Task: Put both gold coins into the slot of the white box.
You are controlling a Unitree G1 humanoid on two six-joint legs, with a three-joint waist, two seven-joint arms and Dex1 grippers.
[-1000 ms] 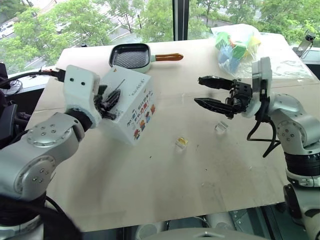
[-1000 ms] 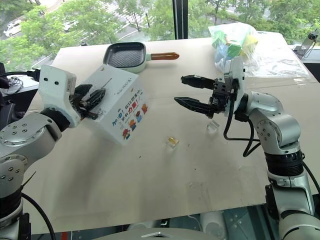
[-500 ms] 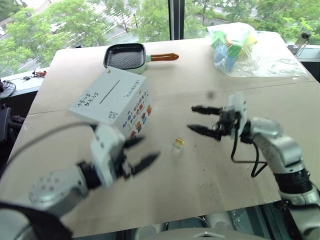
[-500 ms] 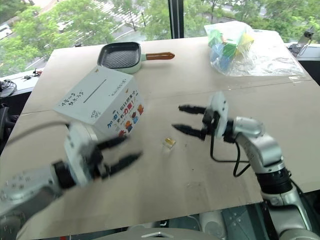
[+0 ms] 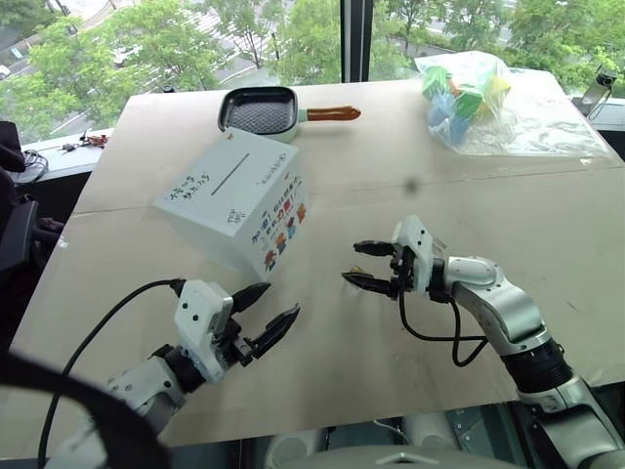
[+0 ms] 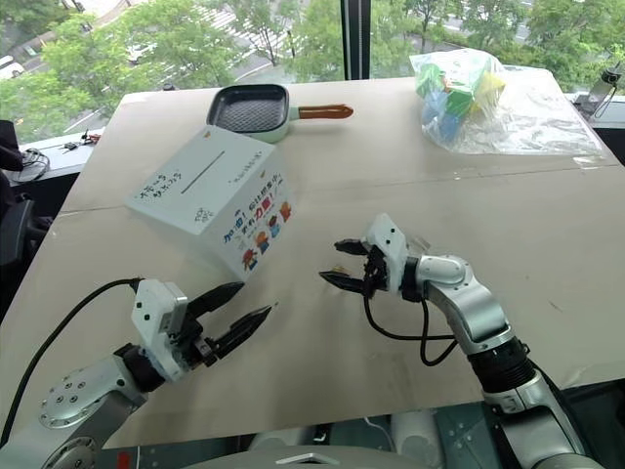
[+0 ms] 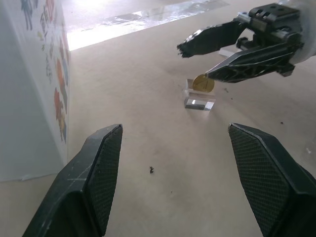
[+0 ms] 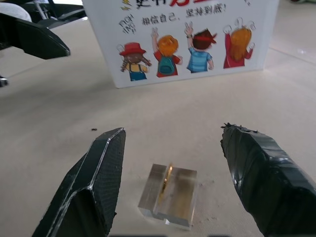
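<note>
While the white box [image 5: 234, 198] sits tilted on the tan table [image 5: 547, 215], slot [image 5: 226, 176] face up and cartoon figures facing the robot, the right gripper [image 5: 359, 264] hangs low beside it with its two black fingers spread on either side of a gold coin [image 8: 167, 178]. That coin stands on edge in a small clear holder [image 8: 170, 196], resting on the table near the box's illustrated side. Nearer the table's front edge, the left gripper [image 5: 269, 315] points toward the coin with its fingers also spread wide, holding nothing. At the far edge lie a square grill pan [image 5: 259, 109] and a plastic bag [image 5: 469, 88] of coloured blocks.
</note>
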